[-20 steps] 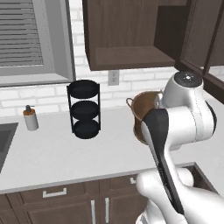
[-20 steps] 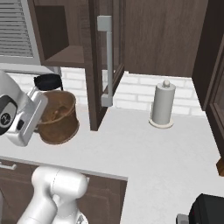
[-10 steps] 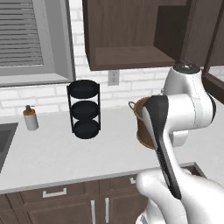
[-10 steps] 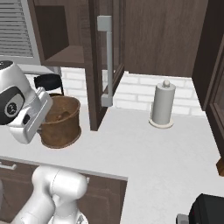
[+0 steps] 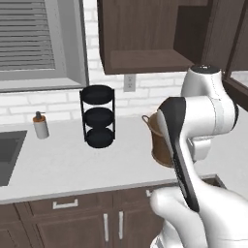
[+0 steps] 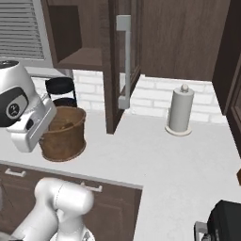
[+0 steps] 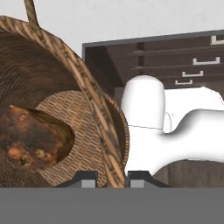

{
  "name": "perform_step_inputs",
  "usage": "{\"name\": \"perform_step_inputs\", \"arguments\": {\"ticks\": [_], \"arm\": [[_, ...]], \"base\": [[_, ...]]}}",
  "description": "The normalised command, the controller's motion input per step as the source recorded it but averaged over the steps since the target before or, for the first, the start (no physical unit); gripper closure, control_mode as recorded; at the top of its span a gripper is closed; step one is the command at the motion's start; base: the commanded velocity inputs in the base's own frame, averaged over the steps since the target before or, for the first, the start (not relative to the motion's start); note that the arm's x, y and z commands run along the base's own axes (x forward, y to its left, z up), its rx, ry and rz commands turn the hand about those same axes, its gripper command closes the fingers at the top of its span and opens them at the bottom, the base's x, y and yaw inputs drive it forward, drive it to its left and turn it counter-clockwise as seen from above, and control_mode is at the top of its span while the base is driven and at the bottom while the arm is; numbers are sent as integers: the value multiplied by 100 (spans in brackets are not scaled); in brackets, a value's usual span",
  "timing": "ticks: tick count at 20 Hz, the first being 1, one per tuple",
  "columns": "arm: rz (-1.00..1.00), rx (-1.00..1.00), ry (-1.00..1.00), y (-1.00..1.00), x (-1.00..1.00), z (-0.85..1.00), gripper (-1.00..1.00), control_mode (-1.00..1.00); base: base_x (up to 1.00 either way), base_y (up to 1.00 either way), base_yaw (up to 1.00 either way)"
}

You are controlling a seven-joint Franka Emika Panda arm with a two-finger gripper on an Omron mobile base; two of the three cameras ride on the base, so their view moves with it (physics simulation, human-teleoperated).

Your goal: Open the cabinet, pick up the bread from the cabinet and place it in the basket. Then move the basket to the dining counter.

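The round woven basket [image 6: 65, 137] is near the front of the white counter, below the open cabinet [image 6: 123, 61]. From the left it shows as the basket [image 5: 156, 141], half hidden behind my arm. My gripper [image 7: 112, 178] is shut on the basket's rim [image 7: 94, 109], one fingertip inside the wall and one outside. The golden-brown bread [image 7: 35, 139] lies on the basket's bottom. Whether the basket rests on the counter or hangs just above it I cannot tell. The dining counter is out of view.
A black three-tier rack [image 5: 98, 116] stands by the brick wall, with a soap bottle [image 5: 41, 126] and a sink corner [image 5: 7, 155] to its left. A paper-towel roll [image 6: 180, 110] stands at the right. The open cabinet door [image 6: 117, 99] hangs over the counter beside the basket.
My hand and the basket have come a little higher and nearer the counter's front edge. The grip on the rim is unchanged.
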Motion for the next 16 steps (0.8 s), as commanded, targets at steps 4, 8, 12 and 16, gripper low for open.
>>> {"name": "perform_step_inputs", "arguments": {"ticks": [4, 8, 12, 16], "arm": [[0, 0, 0, 0, 0, 0, 100, 100], [0, 0, 0, 0, 0, 0, 100, 100], [0, 0, 0, 0, 0, 0, 100, 100], [0, 0, 0, 0, 0, 0, 100, 100]], "base": [[-28, 96, 36], [0, 100, 59], [0, 83, 76], [0, 23, 96]]}}
